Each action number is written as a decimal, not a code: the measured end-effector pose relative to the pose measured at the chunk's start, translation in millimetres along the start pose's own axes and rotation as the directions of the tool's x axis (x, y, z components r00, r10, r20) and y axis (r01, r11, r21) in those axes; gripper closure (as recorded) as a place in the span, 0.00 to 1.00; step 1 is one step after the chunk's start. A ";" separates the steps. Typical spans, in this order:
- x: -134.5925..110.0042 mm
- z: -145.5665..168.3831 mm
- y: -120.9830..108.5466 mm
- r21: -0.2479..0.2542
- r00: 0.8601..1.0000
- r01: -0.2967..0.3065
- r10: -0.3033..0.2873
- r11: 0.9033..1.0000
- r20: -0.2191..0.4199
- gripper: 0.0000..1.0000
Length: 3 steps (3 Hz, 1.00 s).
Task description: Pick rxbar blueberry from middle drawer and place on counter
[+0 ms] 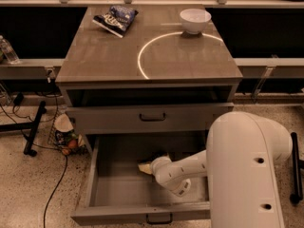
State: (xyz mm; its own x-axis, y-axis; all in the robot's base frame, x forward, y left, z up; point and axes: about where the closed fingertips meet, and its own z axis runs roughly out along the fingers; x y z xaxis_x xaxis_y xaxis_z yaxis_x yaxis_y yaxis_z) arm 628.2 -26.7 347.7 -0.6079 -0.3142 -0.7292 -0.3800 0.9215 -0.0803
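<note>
The middle drawer (102, 175) is pulled open at the bottom of the cabinet, with a small dark handle on its front. My gripper (145, 167) is down inside it, just above the floor near the middle, pointing left. A small dark flat shape (160, 154) lies right behind the gripper tip against the back of the drawer; it looks like the rxbar blueberry, partly hidden by my wrist. The counter (109, 56) with its white arc (142, 56) is above.
A blue-and-white chip bag (115, 19) and a white bowl (195, 20) sit on the counter. A closed drawer front with a black bail handle (153, 118) is above the open drawer. My large white arm body (247, 175) covers the drawer's right side. Clutter and cables lie on the floor at the left (64, 137).
</note>
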 end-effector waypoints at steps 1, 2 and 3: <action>-3.4 -2.2 0.3 -0.004 1.000 0.002 -0.002 1.000 0.007 0.49; -17.3 -17.5 0.8 -0.013 0.999 0.017 -0.016 1.000 0.041 0.80; -25.9 -32.5 1.5 -0.021 0.998 0.030 -0.028 0.999 0.064 1.00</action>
State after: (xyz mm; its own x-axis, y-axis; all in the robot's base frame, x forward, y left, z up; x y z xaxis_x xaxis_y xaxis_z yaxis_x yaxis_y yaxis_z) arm 620.8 -24.6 388.5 -0.5510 -0.3247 -0.7688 -0.4125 0.9067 -0.0873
